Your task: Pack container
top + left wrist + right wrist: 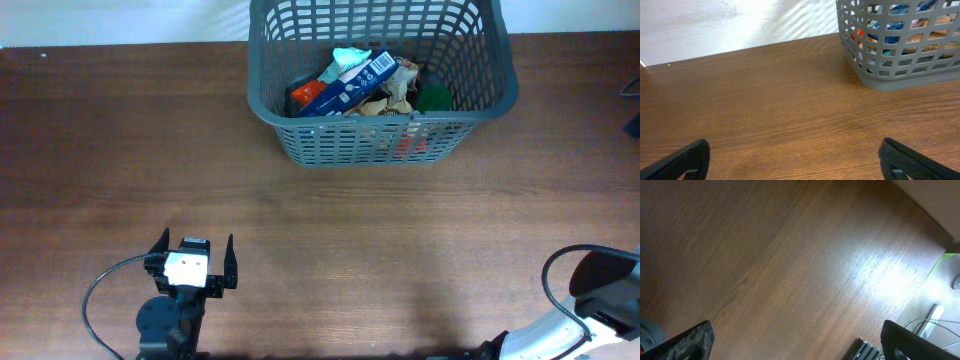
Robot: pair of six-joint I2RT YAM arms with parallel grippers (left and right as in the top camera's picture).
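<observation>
The container (pixel 372 142), a large dark grey slotted basket, stands at the far middle-right of the wooden table. Inside lie a blue barcoded box (pixel 350 84), a teal packet (pixel 350 58), an orange item (pixel 303 94), a crumpled beige wrapper (pixel 400 88) and something green (pixel 433 97). My left gripper (pixel 195 245) hovers near the front left, open and empty, facing the container (pixel 900 75) from well short of it. In the right wrist view my right gripper (pixel 797 342) is open over bare wood, holding nothing. Both arms show overhead, the right one at the front right corner.
A black cable (pixel 100 295) loops beside the left arm. The right wrist view shows the table's edge (pixel 935 230), with cables (pixel 935 325) and a striped item (pixel 867 351) below it.
</observation>
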